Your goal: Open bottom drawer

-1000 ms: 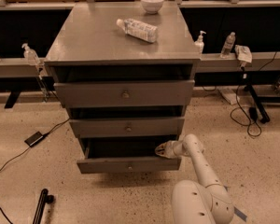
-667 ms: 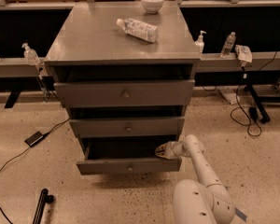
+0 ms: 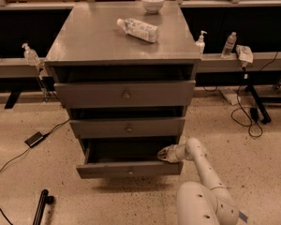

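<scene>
The grey metal cabinet (image 3: 122,36) has three drawers. The bottom drawer (image 3: 129,169) is pulled out towards me, its short front panel with a small round knob (image 3: 130,172) standing well forward of the two above. Its dark inside shows. My gripper (image 3: 162,154) is on the end of the white arm at the drawer's right side, just above the front panel's right end and at the edge of the opening.
A lying plastic bottle (image 3: 137,29) and a white bowl (image 3: 152,3) are on the cabinet top. Cables and a power brick (image 3: 36,138) lie on the floor at left, a black tool (image 3: 41,205) at lower left. Bottles stand on rails behind.
</scene>
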Robot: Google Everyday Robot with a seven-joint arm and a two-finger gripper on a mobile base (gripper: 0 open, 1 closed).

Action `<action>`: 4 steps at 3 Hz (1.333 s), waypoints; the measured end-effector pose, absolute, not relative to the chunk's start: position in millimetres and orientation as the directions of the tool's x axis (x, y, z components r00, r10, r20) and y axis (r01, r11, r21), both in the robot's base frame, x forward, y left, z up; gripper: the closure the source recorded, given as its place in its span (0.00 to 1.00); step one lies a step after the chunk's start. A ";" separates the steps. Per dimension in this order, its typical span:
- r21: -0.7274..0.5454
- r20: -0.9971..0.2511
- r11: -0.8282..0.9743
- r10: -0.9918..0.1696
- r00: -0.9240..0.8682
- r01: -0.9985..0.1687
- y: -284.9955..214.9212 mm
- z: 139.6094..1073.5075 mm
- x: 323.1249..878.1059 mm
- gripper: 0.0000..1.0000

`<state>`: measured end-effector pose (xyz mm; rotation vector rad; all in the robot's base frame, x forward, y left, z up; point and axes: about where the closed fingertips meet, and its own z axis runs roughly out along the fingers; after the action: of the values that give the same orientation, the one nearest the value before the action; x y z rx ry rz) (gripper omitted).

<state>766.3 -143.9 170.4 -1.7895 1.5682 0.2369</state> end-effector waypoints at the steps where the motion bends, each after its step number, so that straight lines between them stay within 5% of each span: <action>1: -0.369 -0.590 0.040 -0.782 0.201 -0.928 -155.4 161.7 752.1 1.00; 4: -0.325 -0.562 -0.125 -0.772 0.298 -0.937 -98.1 150.8 736.2 1.00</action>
<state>736.2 -98.1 150.8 -1.9416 1.5192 0.3388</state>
